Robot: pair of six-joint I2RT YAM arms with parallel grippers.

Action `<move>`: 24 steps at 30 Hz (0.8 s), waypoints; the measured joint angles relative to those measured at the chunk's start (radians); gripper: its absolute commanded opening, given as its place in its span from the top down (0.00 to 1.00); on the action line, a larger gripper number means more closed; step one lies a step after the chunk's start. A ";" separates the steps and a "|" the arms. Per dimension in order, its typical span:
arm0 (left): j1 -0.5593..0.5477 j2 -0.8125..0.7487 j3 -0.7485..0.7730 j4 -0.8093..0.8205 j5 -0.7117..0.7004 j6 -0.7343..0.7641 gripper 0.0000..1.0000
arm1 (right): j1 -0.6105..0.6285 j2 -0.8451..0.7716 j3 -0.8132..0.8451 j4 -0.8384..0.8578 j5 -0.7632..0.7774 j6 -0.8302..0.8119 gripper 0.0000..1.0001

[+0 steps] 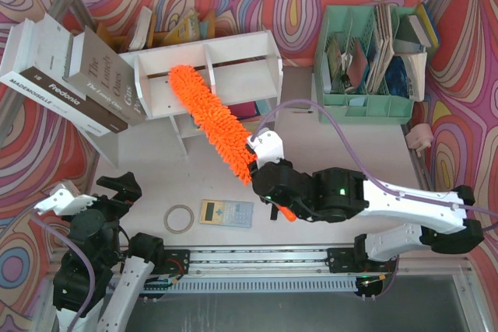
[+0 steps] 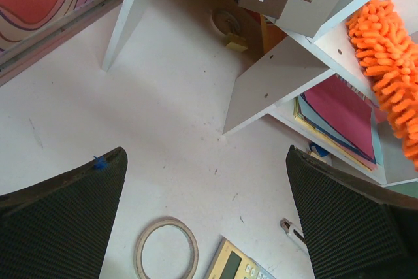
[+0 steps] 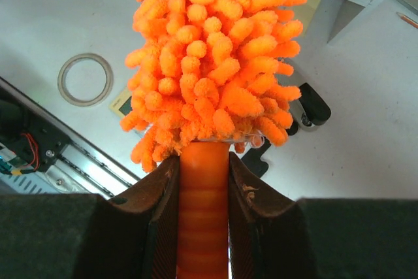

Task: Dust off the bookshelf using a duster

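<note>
White table (image 1: pixel 156 184) before a swirled red backdrop carries the bookshelf (image 1: pixel 233 52) at its far edge, with the duster (image 1: pixel 210 118) held tip-first on the shelf top, left of centre. Right hand (image 3: pixel 202 187) clamps the duster's handle; left hand (image 2: pixel 206 207), wide and empty, hovers at the near-left corner. Dusting looks barely begun: most surfaces are yet to be swept.

Top view: a small white wooden bookshelf (image 1: pixel 233 52) sits at upper centre. Large grey and brown hardback books (image 1: pixel 62 75) lean against its left side. A mint-green plastic file organizer (image 1: pixel 366 103) stands at upper right, apart from it. A long bright-orange fluffy microfibre duster (image 1: pixel 210 118) slants from the shelf top down to the right gripper (image 1: pixel 255 175) at centre. At lower centre, a beige tape ring (image 1: pixel 179 218) lies left of a cream flat calculator (image 1: pixel 226 213).
</note>
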 measured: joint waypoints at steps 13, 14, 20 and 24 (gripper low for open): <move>0.001 -0.023 0.000 -0.003 -0.001 -0.001 0.01 | -0.086 0.207 0.187 0.042 -0.137 -0.148 1.00; 0.002 -0.023 0.000 -0.003 -0.001 -0.001 0.01 | -0.091 0.214 0.190 0.044 -0.138 -0.154 1.00; 0.002 -0.027 0.000 -0.004 -0.008 -0.004 0.01 | -0.099 0.190 0.153 0.063 -0.154 -0.188 1.00; 0.002 -0.029 0.000 -0.006 -0.008 -0.005 0.01 | -0.103 0.136 0.116 0.056 -0.179 -0.202 1.00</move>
